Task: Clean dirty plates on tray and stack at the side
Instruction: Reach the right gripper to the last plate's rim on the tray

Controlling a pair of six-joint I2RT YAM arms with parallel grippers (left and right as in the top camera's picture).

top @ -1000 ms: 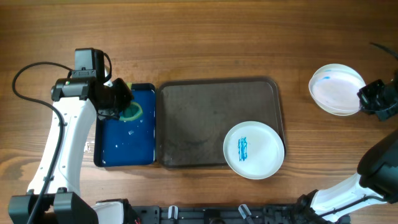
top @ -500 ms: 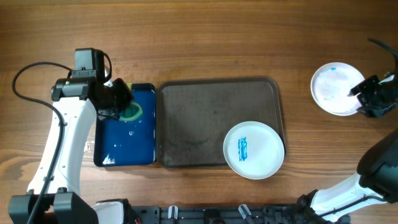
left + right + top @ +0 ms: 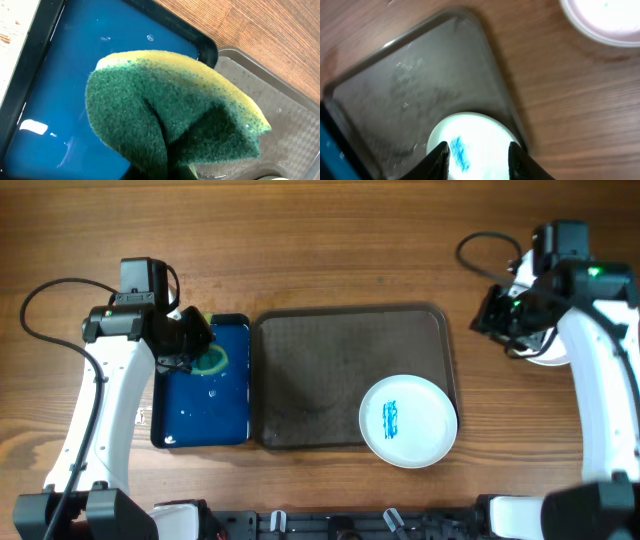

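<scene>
The right gripper (image 3: 505, 320) has put a side plate (image 3: 607, 20) down right of the tray (image 3: 320, 370) and swings back, jaws apart and empty. One dirty plate (image 3: 408, 420) is left in the tray's right corner, so it looks next. The left gripper (image 3: 198, 350), left of the tray, stays clamped on the sponge (image 3: 170, 110).

On grey tray (image 3: 310, 380), lower right: white plate (image 3: 408, 420) with blue smear. Left of frame: green sponge (image 3: 211, 360) over blue tray (image 3: 200, 415).

So your tabletop (image 3: 330, 240) was plain brown wood, grain running left to right, and it filled the whole overhead shot. Light on it was soft and even. You had a black rail (image 3: 340, 525) along the near edge.
</scene>
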